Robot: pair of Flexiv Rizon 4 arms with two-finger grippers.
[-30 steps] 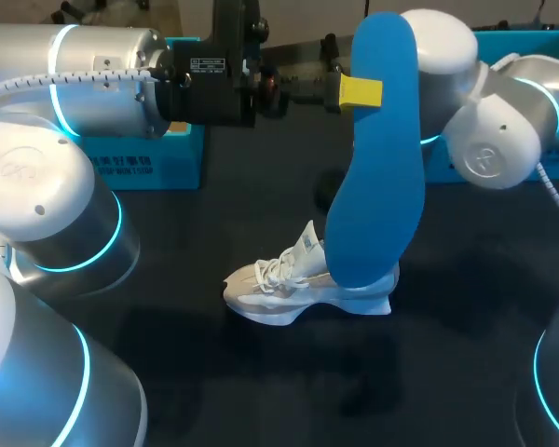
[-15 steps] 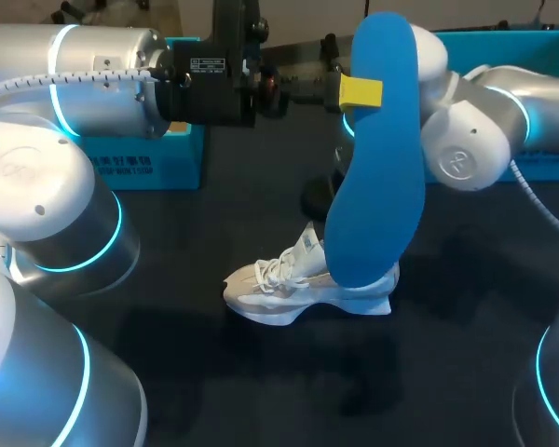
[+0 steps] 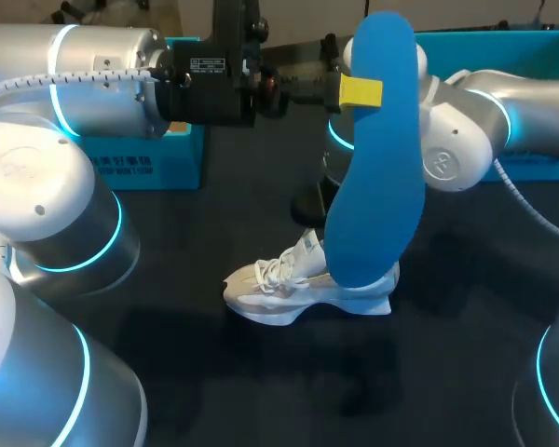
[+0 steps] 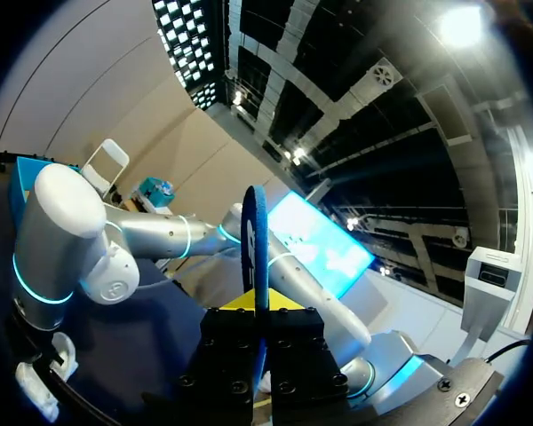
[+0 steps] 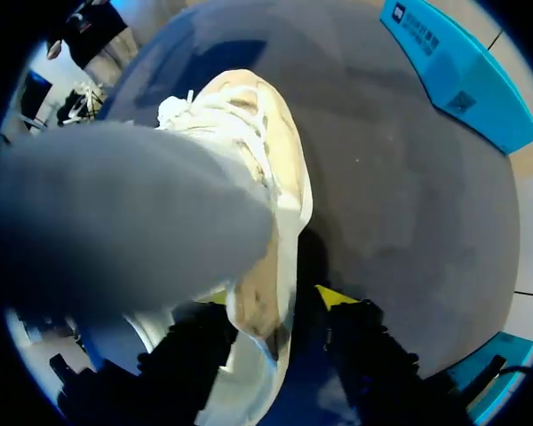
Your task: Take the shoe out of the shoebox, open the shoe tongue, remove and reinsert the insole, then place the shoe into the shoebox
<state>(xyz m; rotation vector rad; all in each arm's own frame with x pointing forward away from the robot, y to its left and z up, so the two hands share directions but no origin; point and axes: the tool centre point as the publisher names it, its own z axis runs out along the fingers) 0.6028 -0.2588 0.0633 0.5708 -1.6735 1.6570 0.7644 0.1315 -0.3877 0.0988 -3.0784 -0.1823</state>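
My left gripper (image 3: pixel 359 91) is high above the table, shut on the blue insole (image 3: pixel 377 158), which hangs upright. In the left wrist view the insole (image 4: pixel 255 235) stands edge-on between that gripper's (image 4: pixel 258 306) fingers. The white shoe (image 3: pixel 303 284) sits upright on the black table, under the insole's lower end. My right arm (image 3: pixel 466 140) comes in behind the insole, which hides its gripper in the head view. In the right wrist view the shoe's (image 5: pixel 258 177) heel lies between my right gripper's (image 5: pixel 275 302) fingers, with a dark gap at one fingertip (image 5: pixel 335 295).
One blue shoebox (image 3: pixel 140 158) stands at the back left, another blue box (image 3: pixel 503 47) at the back right, also seen as the blue box (image 5: pixel 457 62) from the right wrist. A blurred grey shape (image 5: pixel 115 213) close to the right wrist camera covers part of the shoe.
My right arm has swung left and down toward the shoe, going behind the insole. The left arm, the insole and the shoe have stayed put.
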